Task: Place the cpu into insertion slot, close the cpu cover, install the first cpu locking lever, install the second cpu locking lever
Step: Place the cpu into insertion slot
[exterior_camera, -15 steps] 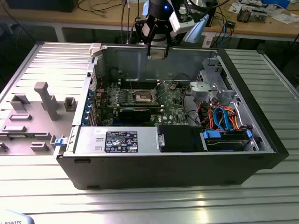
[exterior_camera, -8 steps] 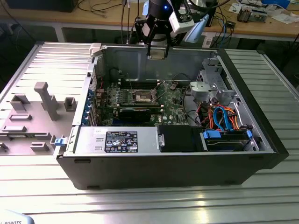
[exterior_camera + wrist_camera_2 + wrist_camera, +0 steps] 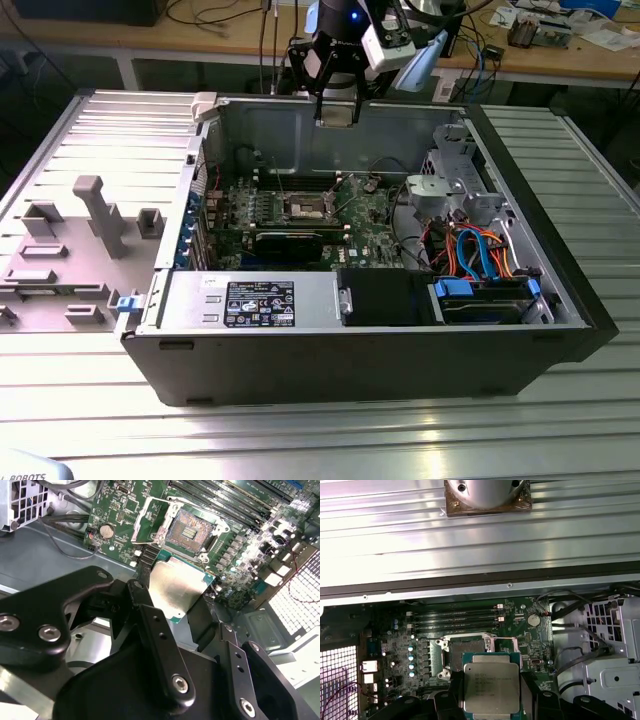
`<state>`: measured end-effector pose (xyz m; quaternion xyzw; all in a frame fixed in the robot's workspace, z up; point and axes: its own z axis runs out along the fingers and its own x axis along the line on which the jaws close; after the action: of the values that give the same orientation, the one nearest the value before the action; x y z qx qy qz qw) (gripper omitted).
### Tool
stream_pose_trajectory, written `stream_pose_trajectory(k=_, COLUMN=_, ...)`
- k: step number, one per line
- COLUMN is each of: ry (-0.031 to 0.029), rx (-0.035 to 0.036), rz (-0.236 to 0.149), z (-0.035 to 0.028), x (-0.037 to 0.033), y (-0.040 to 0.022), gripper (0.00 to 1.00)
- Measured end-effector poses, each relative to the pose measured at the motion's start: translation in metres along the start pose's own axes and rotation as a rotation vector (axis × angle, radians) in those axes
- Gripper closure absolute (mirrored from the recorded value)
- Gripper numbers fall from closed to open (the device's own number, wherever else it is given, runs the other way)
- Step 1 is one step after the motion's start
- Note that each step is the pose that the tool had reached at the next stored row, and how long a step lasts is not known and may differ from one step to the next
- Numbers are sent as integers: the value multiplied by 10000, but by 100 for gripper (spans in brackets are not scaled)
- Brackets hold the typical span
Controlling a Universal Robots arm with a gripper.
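Between the black jaws, which are dotted with silver screw heads, is the small flat square cpu (image 3: 491, 687), its metal top silver-grey with a green rim. Just beyond the jaws, the square insertion slot (image 3: 190, 530) has a dark centre with a fine coppery grid of contacts and a silvery rim. Around it spreads the flat green circuit board (image 3: 520, 627), striped by long narrow black memory slots (image 3: 455, 614). Well to one side of the jaws are thin orange and blue cables (image 3: 475, 250) inside the open metal computer case (image 3: 350, 365), black outside and grey within. Beneath it, the ribbed metal surface (image 3: 300, 440) is silver with lengthwise stripes.
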<state>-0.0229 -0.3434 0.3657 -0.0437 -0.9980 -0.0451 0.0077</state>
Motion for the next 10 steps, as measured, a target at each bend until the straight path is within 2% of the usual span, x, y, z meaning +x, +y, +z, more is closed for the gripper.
stream_pose_trajectory(k=5, ry=-42, rx=-9, rz=482, z=1, x=0, y=0, gripper=46)
stream_pose_trajectory(k=10, ry=-44, rx=-9, rz=487, z=1, x=0, y=0, gripper=46)
